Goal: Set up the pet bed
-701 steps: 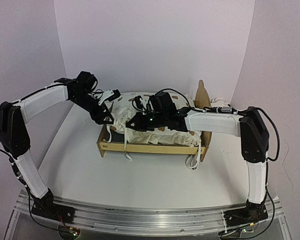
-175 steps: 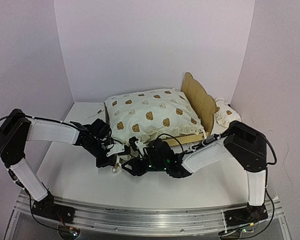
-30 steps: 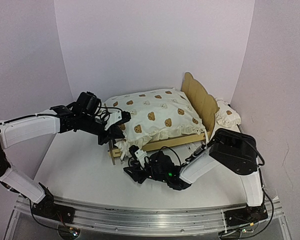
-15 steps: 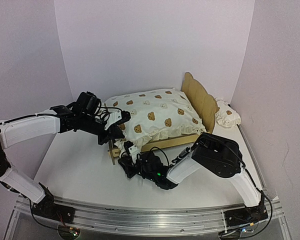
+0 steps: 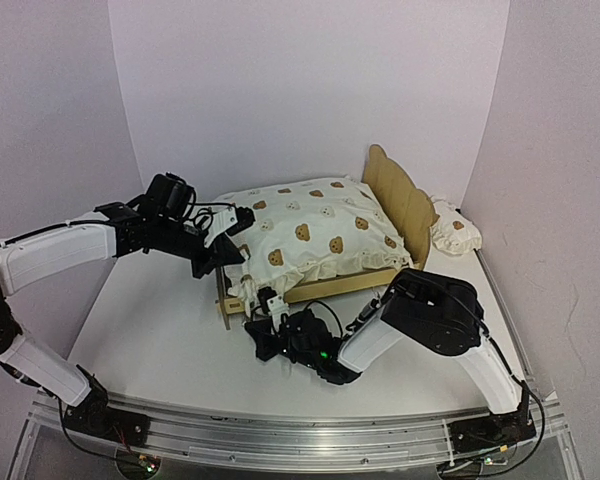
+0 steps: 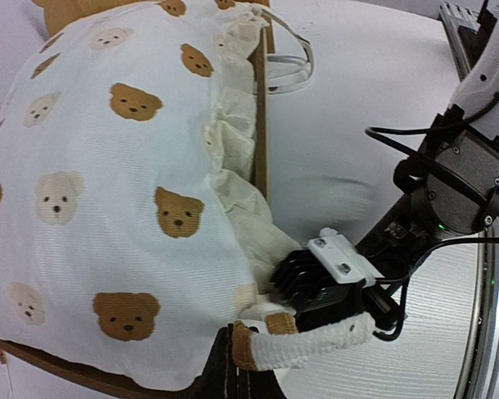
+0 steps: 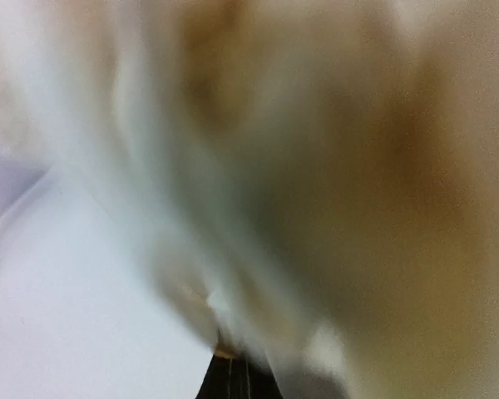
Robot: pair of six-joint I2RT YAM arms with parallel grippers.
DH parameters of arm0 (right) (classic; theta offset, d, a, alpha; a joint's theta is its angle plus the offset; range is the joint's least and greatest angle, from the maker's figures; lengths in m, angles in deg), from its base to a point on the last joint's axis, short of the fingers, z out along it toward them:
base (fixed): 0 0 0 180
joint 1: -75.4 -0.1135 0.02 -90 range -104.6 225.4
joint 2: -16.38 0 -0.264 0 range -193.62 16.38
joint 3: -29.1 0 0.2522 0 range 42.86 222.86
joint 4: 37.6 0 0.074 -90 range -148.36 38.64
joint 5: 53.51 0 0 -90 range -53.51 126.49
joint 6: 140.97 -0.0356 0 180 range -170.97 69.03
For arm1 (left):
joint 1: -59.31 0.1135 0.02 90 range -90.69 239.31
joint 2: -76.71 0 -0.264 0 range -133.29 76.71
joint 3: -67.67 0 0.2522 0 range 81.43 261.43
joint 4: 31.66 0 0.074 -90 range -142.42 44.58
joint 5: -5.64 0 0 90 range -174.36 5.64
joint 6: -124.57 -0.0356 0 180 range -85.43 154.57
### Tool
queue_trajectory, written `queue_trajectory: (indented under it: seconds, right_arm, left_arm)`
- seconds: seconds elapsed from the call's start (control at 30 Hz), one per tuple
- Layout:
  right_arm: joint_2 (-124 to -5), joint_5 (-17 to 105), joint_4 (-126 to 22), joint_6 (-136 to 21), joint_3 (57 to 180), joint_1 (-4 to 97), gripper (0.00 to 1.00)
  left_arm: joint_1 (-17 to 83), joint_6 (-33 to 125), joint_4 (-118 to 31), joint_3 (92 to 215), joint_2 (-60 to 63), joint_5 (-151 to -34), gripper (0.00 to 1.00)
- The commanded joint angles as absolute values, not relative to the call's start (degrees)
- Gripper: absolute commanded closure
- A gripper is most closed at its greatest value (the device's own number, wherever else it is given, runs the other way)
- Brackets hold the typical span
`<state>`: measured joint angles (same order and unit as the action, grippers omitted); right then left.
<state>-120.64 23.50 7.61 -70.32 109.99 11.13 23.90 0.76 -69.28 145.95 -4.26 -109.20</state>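
Just now the right gripper (image 6: 298, 278) has come down from above the pet bed (image 5: 398, 205) (a low light-wood frame with a tall curved headboard) to the bed's front foot-end corner. Its jaws, apart a second ago, are now together. They sit low over the table, just below the ruffled edge of the large cream bear-print cushion (image 5: 305, 230) lying on the bed. The right wrist view is mostly blurred cream and tan cloth, so I cannot tell whether a tie is caught between the jaws. The left gripper (image 5: 227, 252) has moved sideways and closed: it hovers at that same corner, just above the bed, jaws clamped on a cream tie string (image 6: 308, 349) that runs across in front of the right gripper. The bed itself has turned on the white table (image 5: 150, 330), and the small cream bear-print pillow (image 5: 454, 232) lies behind the headboard, off the bed. With both claws closed at one corner, the step in hand is probably fastening the cushion down there; the pillow is not yet placed.
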Motion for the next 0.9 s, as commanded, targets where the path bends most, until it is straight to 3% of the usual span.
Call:
queue_trajectory:
  seconds: [0.0, 0.43, 0.87]
  right_arm:
    - [-115.44, 23.26, 7.59, -75.37, 102.94, 11.15, 1.0]
    - [-101.8, 17.07, -1.39, -78.46, 84.05, 11.25, 1.0]
    - [-95.15, 18.57, -11.97, -81.47, 74.99, 14.63, 1.0]
  left_arm:
    - [25.88, 1.95, -71.1, 153.44, -3.31, -108.89, 1.0]
    - [33.44, 0.33, -76.56, 163.18, -1.07, -109.05, 1.0]
    - [37.65, -2.84, -77.1, 161.32, 1.98, -109.57, 1.0]
